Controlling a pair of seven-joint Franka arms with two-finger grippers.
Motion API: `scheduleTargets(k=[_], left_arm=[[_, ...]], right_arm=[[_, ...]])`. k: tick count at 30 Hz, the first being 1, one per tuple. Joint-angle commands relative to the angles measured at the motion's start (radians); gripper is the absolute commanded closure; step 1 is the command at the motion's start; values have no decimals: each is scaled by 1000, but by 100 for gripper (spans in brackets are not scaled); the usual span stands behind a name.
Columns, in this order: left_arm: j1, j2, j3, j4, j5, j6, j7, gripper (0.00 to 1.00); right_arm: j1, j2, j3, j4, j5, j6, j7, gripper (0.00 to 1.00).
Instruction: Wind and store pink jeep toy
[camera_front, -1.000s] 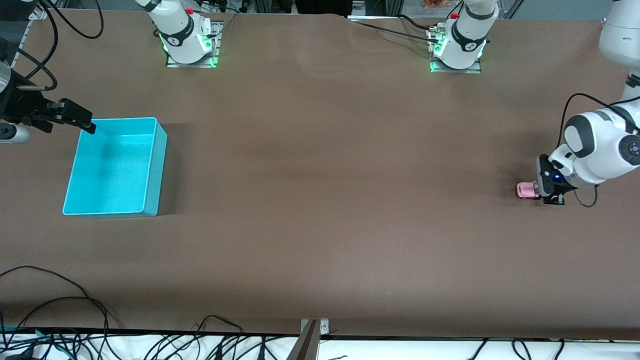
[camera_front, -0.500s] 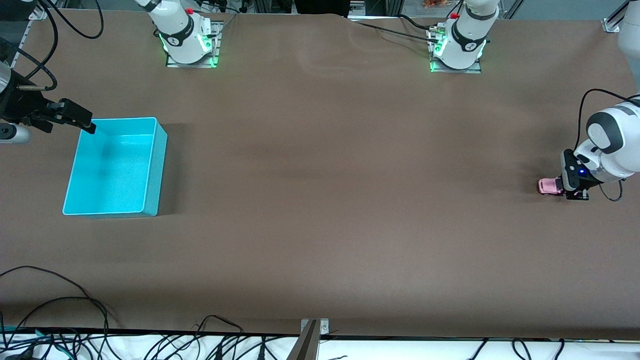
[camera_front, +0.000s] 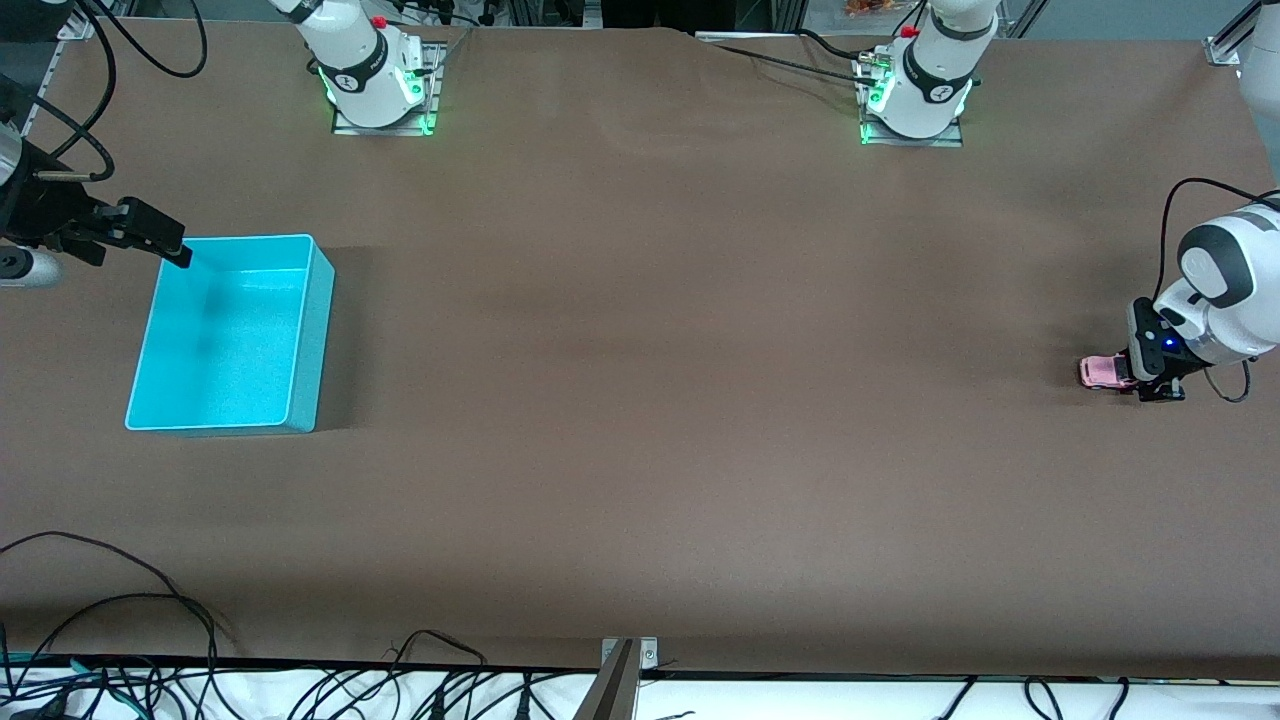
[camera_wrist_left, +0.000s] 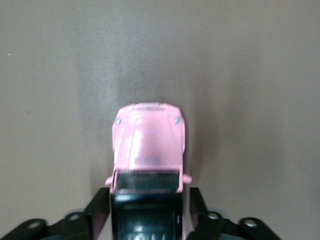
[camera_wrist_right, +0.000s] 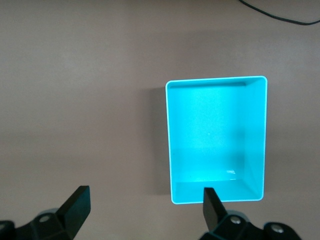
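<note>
- Pink jeep toy (camera_front: 1103, 373) sits on the brown table (camera_front: 680, 400) at the left arm's end, low against the surface, its pink hood pointing toward the right arm's end of the table.
- Left gripper (camera_front: 1152, 385) is down at the table and opening around the jeep's rear half; in the left wrist view its two black fingers (camera_wrist_left: 98, 210) sit loosely on both sides of the toy's body (camera_wrist_left: 148, 145), just beside the dark windshield and black roof panel.
- Hood and front end of the jeep stick out clear of the fingers, with bare table around them.
- Turquoise bin (camera_front: 310, 330) stands well apart from the jeep, at the right arm's end of the table, upright with its open top showing only its own floor.
- Right gripper (camera_front: 165, 243) hangs in the air over the bin's corner farthest from the front camera, at the table's edge, with its fingers (camera_wrist_right: 76, 202) spread wide apart and nothing between them; the right wrist view looks straight down into the bin (camera_wrist_right: 170, 150).
- Right arm waits there.
</note>
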Motion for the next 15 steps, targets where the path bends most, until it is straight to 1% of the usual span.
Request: scheduleTargets(k=[1, 5, 12, 15], left_arm=[[5, 17, -13, 100, 3, -128, -8, 0], [5, 2, -15, 146, -3, -228, -33, 0], [4, -72, -16, 158, -11, -318, -149, 0], [2, -89, -41, 198, -19, -390, -217, 0]], right_arm=[[-7, -16, 0, -15, 19, -4, -1, 0], [-7, -16, 0, -15, 19, -2, -1, 0], [-7, -16, 0, -15, 19, -2, -1, 0], [-7, -16, 0, -15, 19, -2, -1, 0]])
